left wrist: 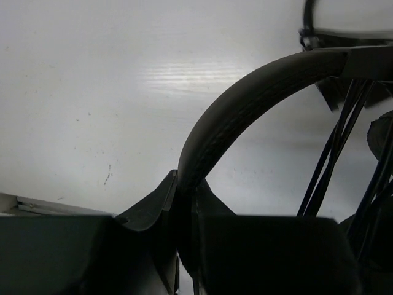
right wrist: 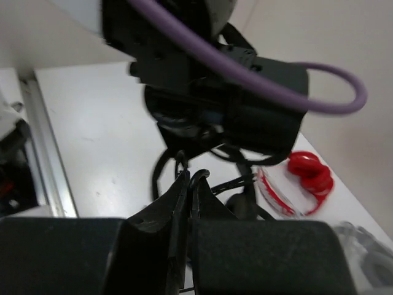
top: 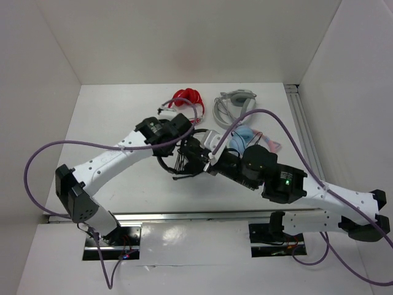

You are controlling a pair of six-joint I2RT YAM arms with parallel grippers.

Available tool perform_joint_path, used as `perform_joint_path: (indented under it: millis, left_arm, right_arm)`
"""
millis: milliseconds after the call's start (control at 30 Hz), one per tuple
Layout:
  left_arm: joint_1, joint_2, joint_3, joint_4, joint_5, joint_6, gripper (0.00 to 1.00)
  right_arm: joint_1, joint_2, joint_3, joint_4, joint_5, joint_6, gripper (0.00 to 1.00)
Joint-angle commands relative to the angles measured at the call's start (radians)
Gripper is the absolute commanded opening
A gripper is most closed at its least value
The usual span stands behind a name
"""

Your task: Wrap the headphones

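The black headphones (top: 184, 158) are held up over mid-table between both arms. My left gripper (top: 177, 142) is shut on their thick curved headband (left wrist: 245, 98), which rises from between the jaws (left wrist: 187, 187) and arcs to the right. Several strands of the thin black cable (left wrist: 334, 160) run taut beside the headband. My right gripper (top: 206, 161) is shut on a loop of that cable (right wrist: 215, 174), which sticks out at the jaw tips (right wrist: 190, 181). The ear cups and microphone are mostly hidden under the grippers.
A red pair of headphones (top: 187, 98) lies behind the work spot and also shows in the right wrist view (right wrist: 310, 175). A grey headset (top: 236, 101) and a blue object (top: 242, 138) lie back right. A metal rail (top: 304, 129) runs along the right wall.
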Motion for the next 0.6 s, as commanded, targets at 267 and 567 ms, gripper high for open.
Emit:
perform_joint_path:
  millis: [267,567]
  left_arm:
    - [-0.27,-0.177,-0.044,-0.015,0.124,0.126,0.0]
    - [-0.306,-0.336,-0.159,0.004,0.285,0.187,0.0]
  right_arm:
    - [0.011,-0.005,0.078,-0.116,0.441,-0.244,0.0]
    - [-0.009,-0.081,-0.044,0.028,0.513,-0.311,0.0]
